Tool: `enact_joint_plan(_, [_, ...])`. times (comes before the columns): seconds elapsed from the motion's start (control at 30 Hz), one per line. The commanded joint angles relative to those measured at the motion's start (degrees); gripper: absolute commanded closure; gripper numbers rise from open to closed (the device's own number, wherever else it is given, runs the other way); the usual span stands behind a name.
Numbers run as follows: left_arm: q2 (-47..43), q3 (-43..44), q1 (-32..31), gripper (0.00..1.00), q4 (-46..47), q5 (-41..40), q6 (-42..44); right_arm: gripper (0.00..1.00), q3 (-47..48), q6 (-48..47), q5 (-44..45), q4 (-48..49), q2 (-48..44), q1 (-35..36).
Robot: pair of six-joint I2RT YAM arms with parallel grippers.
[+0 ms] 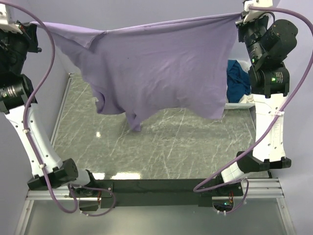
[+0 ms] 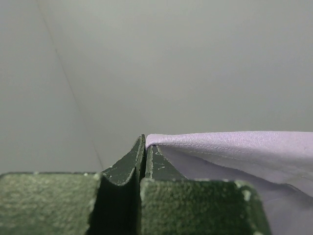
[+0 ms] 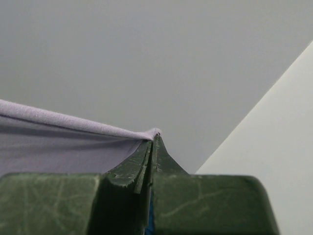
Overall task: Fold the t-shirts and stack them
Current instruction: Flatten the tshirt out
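Note:
A pale lilac t-shirt [image 1: 156, 68] hangs spread in the air above the table, stretched between both arms. My left gripper [image 1: 35, 23] is raised at the top left and shut on the shirt's left top corner; in the left wrist view [image 2: 145, 141] the cloth [image 2: 234, 147] runs off to the right. My right gripper [image 1: 240, 18] is raised at the top right and shut on the other top corner; in the right wrist view [image 3: 154, 135] the cloth [image 3: 58, 142] runs off to the left. The shirt's lower edge hangs just above the table, one part drooping lowest at the middle.
A dark teal-blue t-shirt [image 1: 238, 81] lies bunched at the table's far right, partly behind the right arm. The marbled grey-green table top [image 1: 161, 147] lies beneath the hanging shirt. Pale walls stand behind and at the left.

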Motion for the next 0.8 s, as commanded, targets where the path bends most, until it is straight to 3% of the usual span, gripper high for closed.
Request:
enact_joint_plan(0.0, [-6.6,-4.2,1.1,1.0,6.3,-2.1,0.1,1.0,0.1,-1.2,3.7,3.3,-3.6,-0.3])
enact_joint_plan(0.13, [-10.2,-6.7,1.2,1.0,8.6,-5.8,0.0,1.0,-3.7,-1.6,4.4,7.1,-7.0,-0.2])
enact_joint_plan(0.37, [-11.8,-1.4,1.1,1.0,10.2,-11.4,-0.1,1.0,1.7,-0.1,4.8,7.3,-8.1,-0.2])
enact_joint_plan(0.77, [-17.3,-2.3,1.1,1.0,11.9,-13.5,2.2,1.0,-1.3,-0.8,3.9,9.4,-14.0,-0.2])
